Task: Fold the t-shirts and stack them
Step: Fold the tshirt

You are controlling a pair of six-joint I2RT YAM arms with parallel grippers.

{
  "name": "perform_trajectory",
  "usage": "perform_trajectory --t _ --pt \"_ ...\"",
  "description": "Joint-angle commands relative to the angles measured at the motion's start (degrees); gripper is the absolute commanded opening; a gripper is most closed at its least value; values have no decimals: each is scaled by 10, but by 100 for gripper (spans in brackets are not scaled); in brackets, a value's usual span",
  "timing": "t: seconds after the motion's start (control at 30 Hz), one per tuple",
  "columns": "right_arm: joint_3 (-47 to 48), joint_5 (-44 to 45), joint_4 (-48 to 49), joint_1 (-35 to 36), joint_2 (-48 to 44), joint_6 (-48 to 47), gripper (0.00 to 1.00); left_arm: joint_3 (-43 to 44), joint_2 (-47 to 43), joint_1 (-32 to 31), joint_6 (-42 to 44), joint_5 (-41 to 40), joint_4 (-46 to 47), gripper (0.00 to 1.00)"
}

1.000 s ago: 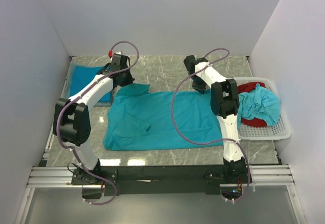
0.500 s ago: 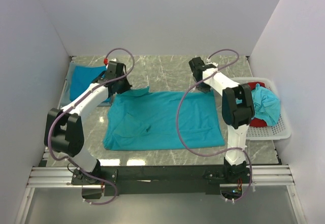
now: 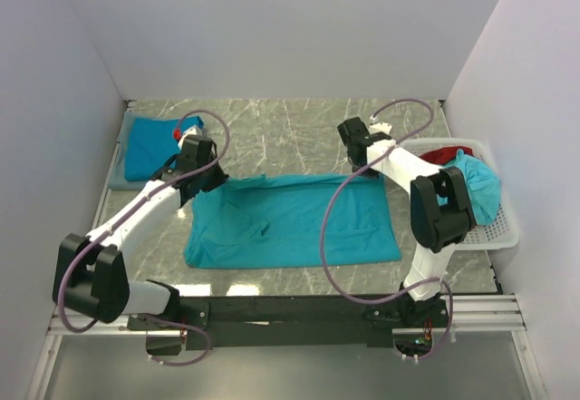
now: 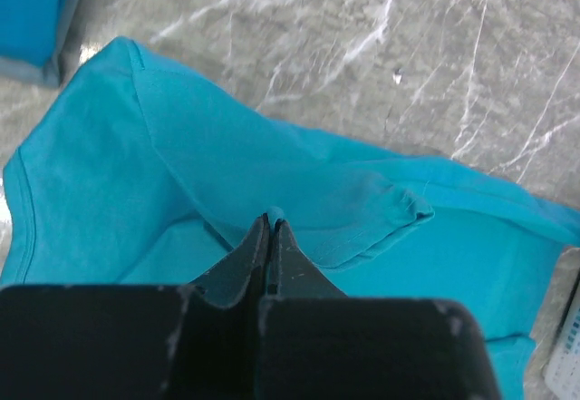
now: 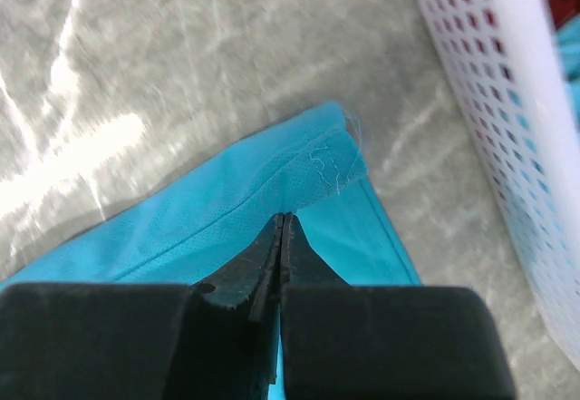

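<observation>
Seen from above, the spread t-shirt (image 3: pixel 290 228) lay on the marble table (image 3: pixel 299 128), its far edge held between the left gripper (image 3: pixel 211 180) and the right gripper (image 3: pixel 369 168). A folded t-shirt (image 3: pixel 149 146) sat far left, and a crumpled t-shirt (image 3: pixel 476 187) filled the basket (image 3: pixel 494 234). From the left wrist, the left fingers (image 4: pixel 252 257) were pressed together, pinching a fold of cloth. From the right wrist, the right fingers (image 5: pixel 265 259) pinched the hem near a corner.
</observation>
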Motion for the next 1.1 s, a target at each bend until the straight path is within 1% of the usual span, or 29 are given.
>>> perform_trajectory --t 0.0,0.2,0.33,0.43,0.63,0.83,1.0,1.03,1.07 --pt "-35 39 20 13 -63 9 0 -21 -53 -16 -22 -25 4 0" --pt "-102 39 27 30 -116 21 0 -84 -129 -24 -43 -43 -26 0" --pt "-129 37 26 47 -148 32 0 -138 -205 -29 -71 -46 -41 0" --pt "-152 34 25 58 -169 43 0 -157 -251 -31 -81 -56 -55 0" --pt "-194 28 31 70 -210 55 0 -211 -323 -36 -101 -38 -51 0" --pt "-224 20 34 74 -227 54 0 -253 -361 -38 -119 -29 -63 0" --pt "-266 20 35 79 -235 77 0 -285 -374 -38 -148 -17 -80 0" --pt "-283 16 37 80 -240 83 2 -289 -375 -38 -155 -14 -91 2" --pt "-291 13 39 80 -245 86 15 -292 -378 -38 -166 -13 -103 5"
